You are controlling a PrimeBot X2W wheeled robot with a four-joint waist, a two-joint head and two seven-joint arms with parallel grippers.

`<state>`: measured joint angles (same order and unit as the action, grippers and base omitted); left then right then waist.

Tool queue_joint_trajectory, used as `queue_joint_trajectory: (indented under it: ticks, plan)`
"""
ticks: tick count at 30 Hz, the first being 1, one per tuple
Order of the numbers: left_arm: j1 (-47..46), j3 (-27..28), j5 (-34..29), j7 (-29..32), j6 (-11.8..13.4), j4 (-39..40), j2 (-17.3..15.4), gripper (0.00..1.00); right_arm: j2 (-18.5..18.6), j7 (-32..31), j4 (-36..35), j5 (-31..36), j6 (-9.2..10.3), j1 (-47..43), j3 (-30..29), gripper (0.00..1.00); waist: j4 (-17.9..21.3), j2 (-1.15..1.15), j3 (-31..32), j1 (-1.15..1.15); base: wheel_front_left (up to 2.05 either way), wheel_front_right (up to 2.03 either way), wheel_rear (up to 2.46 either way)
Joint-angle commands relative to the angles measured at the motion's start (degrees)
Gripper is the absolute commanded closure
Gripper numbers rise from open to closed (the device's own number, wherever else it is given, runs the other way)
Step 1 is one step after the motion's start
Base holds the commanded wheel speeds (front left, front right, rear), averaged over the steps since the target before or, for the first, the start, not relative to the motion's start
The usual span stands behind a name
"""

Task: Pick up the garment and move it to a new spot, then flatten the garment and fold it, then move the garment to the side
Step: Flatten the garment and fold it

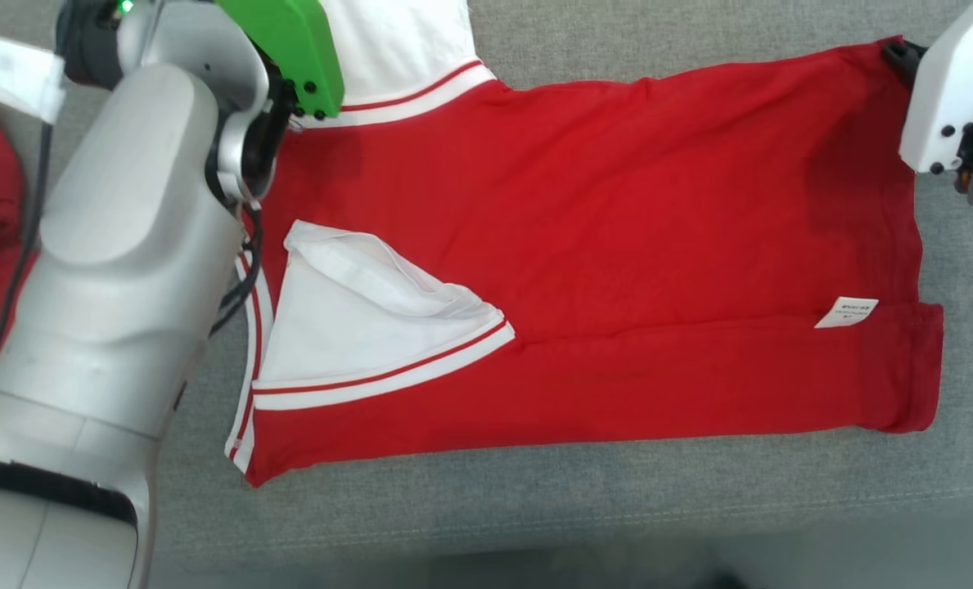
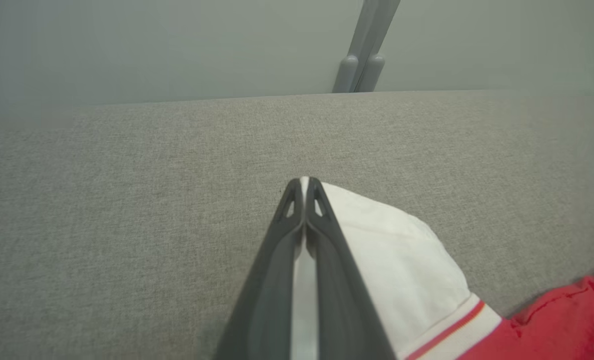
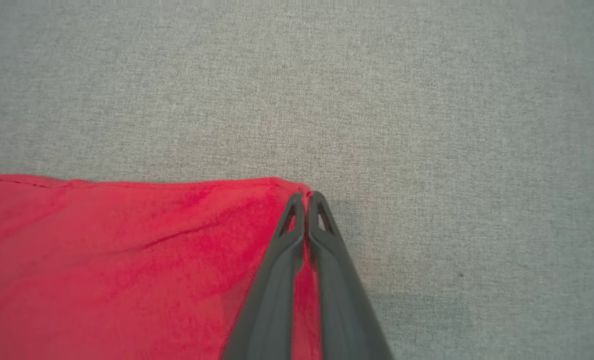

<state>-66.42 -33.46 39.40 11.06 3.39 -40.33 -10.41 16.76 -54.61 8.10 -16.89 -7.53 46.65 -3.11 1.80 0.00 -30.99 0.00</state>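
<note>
left gripper [image 2: 304, 182] clamps garment [image 1: 617, 245] sleeve [image 2: 401, 250] | right gripper [image 3: 306, 196] clamps hem [image 3: 277, 182] | left arm [image 1: 126, 245] hides edge

No text can be read. A small white tag [image 1: 846, 312] lies on the red garment [image 1: 617, 245] near its right end in the head view, carrying a few lines of fine grey print (too small to make out). A white strip [image 1: 3, 69] at that view's upper left corner bears a faint grey mark, also illegible.
</note>
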Motion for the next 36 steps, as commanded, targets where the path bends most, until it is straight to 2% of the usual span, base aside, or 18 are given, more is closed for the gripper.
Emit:
queue_joint_trajectory:
  ticks: [1, 10, 12, 19, 27, 36]
  plan:
    - [2.50, 0.18, 0.26, -1.06, 0.89, 2.37, -1.06, 1.00, 0.94, 0.36, -1.24, -0.37, 0.08, -1.70, -0.64, 1.00, -1.33, 0.00, 1.69, 0.00, 0.00, 0.00, 0.00]
    - [16.72, 1.54, 2.88, -3.72, 3.63, 18.69, -3.89, 1.00, 2.97, 0.13, -5.43, -2.18, 0.07, -9.54, -0.79, 1.00, -3.00, 0.00, 5.74, 0.00, 0.00, 0.00, 0.00]
    - [18.52, 1.64, 3.41, -3.71, 3.82, 20.74, -4.13, 1.00, 3.21, 0.11, -5.64, -2.41, 0.07, -10.27, -0.77, 1.00, -3.17, 0.00, 6.19, 0.00, 0.00, 0.00, 0.00]
    - [29.07, 1.10, 5.46, -1.65, 6.86, 33.19, -6.42, 1.00, 5.53, -0.68, -6.46, -3.86, 0.07, -14.66, 1.29, 1.00, -4.15, 0.00, 8.73, 0.00, 0.00, 0.00, 0.00]
    - [37.77, 0.84, 6.40, 0.59, 10.46, 41.56, -9.56, 1.00, 11.66, -1.53, -6.22, -4.84, 0.08, -17.24, 6.10, 1.00, -5.51, 0.00, 11.30, 0.00, 0.00, 0.00, 0.00]
    - [43.02, 0.50, 7.98, 1.26, 11.91, 44.50, -10.42, 1.00, 19.92, -4.29, -7.20, -4.50, 0.08, -17.24, 13.83, 1.00, -6.96, 0.00, 12.24, 0.00, 0.00, 0.00, 0.00]
